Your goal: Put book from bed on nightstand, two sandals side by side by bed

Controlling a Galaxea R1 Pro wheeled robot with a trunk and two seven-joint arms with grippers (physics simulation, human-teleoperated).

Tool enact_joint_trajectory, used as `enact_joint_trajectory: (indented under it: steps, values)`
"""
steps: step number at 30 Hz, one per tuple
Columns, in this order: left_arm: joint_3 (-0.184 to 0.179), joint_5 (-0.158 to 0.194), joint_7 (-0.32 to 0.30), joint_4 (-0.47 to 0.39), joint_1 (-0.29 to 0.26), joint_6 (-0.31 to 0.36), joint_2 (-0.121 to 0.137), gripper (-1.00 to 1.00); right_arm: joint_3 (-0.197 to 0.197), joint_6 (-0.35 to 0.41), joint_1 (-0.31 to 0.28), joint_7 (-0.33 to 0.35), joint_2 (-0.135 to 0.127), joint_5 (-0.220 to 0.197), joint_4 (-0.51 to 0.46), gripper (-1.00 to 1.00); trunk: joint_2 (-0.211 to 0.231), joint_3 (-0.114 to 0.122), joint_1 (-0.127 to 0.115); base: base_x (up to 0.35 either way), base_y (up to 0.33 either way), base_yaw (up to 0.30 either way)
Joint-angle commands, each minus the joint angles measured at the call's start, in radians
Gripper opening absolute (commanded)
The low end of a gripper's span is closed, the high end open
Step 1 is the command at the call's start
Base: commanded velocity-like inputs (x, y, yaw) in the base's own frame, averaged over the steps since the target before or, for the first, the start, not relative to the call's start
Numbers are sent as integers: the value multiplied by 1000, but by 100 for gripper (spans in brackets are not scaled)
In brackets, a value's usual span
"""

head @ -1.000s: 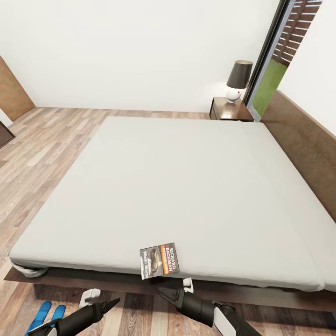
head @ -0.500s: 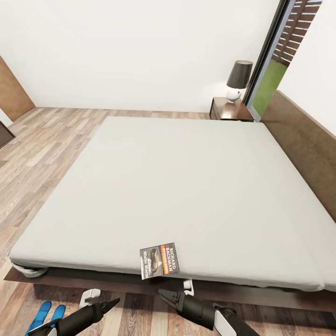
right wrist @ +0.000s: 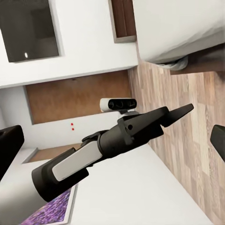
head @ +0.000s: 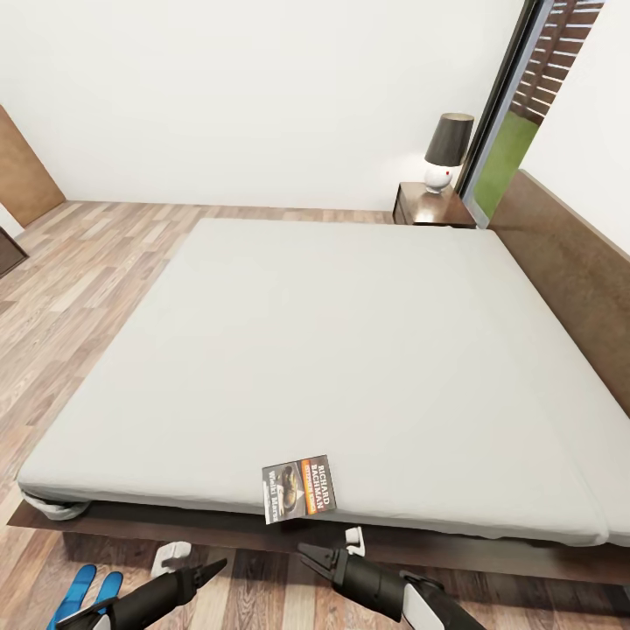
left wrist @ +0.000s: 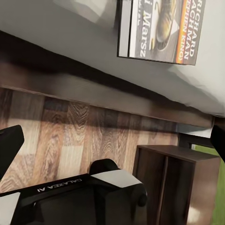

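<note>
Both end effectors [head: 212,567] [head: 312,553] hang spread and empty below the book [head: 298,488] on the bed [head: 350,350].

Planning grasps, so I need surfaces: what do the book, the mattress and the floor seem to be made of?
The book: thin paperback, printed cover, likely smooth card. The mattress: plain pale grey, matte, looks like fabric, rounded soft edges. The floor: striped brown planks with visible grain, wood or laminate.

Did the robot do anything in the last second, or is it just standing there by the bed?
Hardly anything. The right gripper sank a little lower below the bed's near edge, and the left gripper dipped a touch too. Neither took hold of anything. The book lies at the same spot on the bed, the sandals are on the floor as before, and the nightstand with its lamp is unchanged.
</note>
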Motion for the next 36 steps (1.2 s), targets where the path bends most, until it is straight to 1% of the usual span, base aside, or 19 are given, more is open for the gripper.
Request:
enact_joint_trajectory:
  steps: [1,7,8,9,10,11,12,14,16,18,21,27,32,36]
  values:
    - [-6,11,-1,0,0,6,1,100,5,10,-1,1,-1,-10,0,100,0,-1,0,0,0,0]
    - [-6,11,0,0,0,-2,1,100,-1,2,-1,0,-1,-10,7,100,0,-1,0,0,0,0]
    - [-5,10,0,0,0,-2,1,100,-6,-23,-1,0,-1,-11,22,100,0,-1,0,0,0,0]
    - [-5,10,0,0,0,-2,1,100,-6,-23,-1,0,-1,-11,22,100,0,-1,0,0,0,0]
    - [-6,10,0,0,0,-3,1,100,-21,-65,-1,0,-1,-18,38,100,0,-1,0,0,0,0]
    - [-6,10,0,0,0,-3,1,100,-43,-108,-1,0,-1,-31,52,100,0,-1,0,0,0,0]
    - [-6,10,0,0,0,-3,1,100,-69,-126,-1,0,-1,-41,61,100,0,-1,0,0,0,0]
    - [-5,10,0,0,0,-3,1,100,-97,-129,-1,0,-1,-47,67,100,0,-1,0,0,0,0]
    - [-6,10,0,0,0,-3,1,100,-163,-135,-1,0,-1,-53,76,100,0,-1,0,0,0,0]
    - [-6,10,0,0,0,-4,1,100,-183,-146,-1,0,-1,-56,78,100,0,-1,0,0,0,0]
    - [-6,11,0,0,0,-4,1,100,-193,-153,-1,1,-1,-57,79,100,0,-1,0,0,0,0]
    - [-6,10,0,0,0,-4,1,100,-197,-157,-1,1,0,-58,80,100,0,-1,0,0,10,0]
    - [-6,11,-1,0,0,-4,1,100,-197,-158,-1,1,1,-58,81,100,0,-1,0,0,176,0]
    - [-6,11,0,0,0,-4,1,100,-196,-158,-1,1,1,-58,86,100,0,-1,0,0,60,0]
